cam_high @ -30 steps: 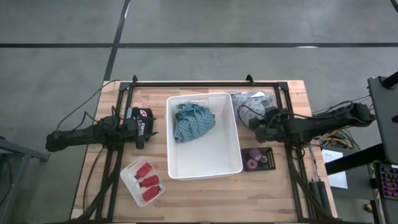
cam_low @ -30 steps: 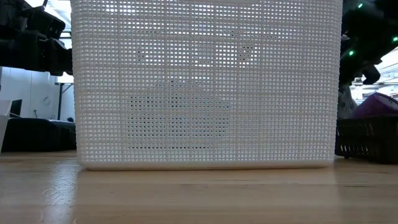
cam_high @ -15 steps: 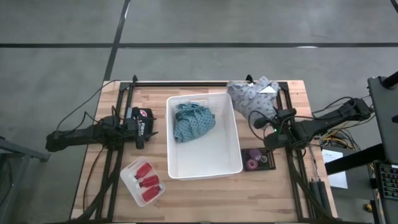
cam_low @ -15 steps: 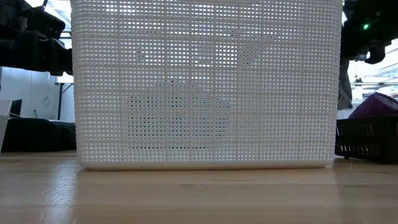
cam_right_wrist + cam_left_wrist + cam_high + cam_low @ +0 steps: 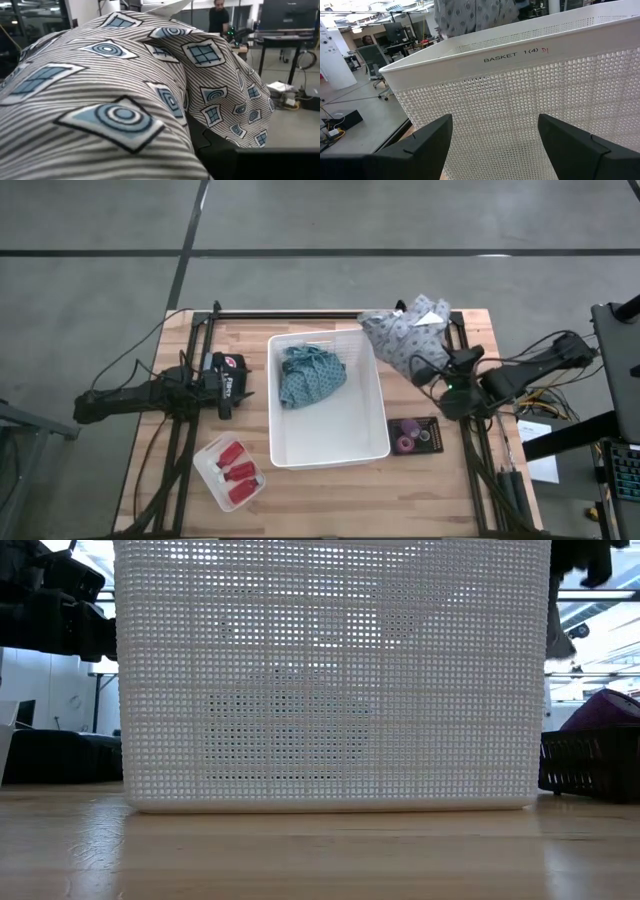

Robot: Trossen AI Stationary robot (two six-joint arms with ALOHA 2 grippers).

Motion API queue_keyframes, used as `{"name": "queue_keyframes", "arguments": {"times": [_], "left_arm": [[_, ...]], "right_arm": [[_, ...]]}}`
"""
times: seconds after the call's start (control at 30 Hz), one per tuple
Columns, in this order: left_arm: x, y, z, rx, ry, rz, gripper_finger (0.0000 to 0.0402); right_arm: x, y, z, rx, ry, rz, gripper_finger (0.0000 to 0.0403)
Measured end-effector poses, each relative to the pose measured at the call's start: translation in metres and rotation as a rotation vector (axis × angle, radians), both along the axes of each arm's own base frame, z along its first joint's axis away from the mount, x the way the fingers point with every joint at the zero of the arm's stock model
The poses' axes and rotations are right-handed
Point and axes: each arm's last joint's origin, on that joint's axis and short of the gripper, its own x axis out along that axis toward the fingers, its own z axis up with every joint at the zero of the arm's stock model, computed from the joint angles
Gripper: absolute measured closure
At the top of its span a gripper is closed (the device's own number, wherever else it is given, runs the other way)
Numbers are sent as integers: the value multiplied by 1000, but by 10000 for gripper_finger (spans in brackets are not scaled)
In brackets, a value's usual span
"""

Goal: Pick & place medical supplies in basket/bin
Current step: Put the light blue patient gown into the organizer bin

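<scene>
From above, our right gripper (image 5: 428, 370) is clamped on the grey patterned cloth (image 5: 403, 333), lifted just beside the white basket (image 5: 378, 415). The teal cloth (image 5: 311, 376) lies inside. Our left gripper (image 5: 228, 388) waits left of the basket. Left wrist: its fingers (image 5: 420, 145) spread apart. Right wrist: grey cloth (image 5: 100, 95) fills the view.

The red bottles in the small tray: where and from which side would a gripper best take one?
From straight above, closing across the body of one red bottle. They lie on their sides, packed together in the shallow small tray, so a side approach would likely hit its rim. The left gripper, open, waits nearest.
</scene>
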Motion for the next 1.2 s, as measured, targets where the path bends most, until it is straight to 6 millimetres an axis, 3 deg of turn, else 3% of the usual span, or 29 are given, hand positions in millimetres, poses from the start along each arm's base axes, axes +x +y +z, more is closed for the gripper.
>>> {"name": "queue_keyframes", "arguments": {"times": [0.23,0.5,0.83,1.2], "left_arm": [[0,0,0,0,0,0,103],[0,0,0,0,0,0,103],[0,0,0,0,0,0,103],[0,0,0,0,0,0,103]], "right_arm": [[2,5,44,-24,49,24,390],[18,31,65,-51,119,139,390],[62,70,83,15,210,330,390],[112,96,102,28,393,507,390]]}}
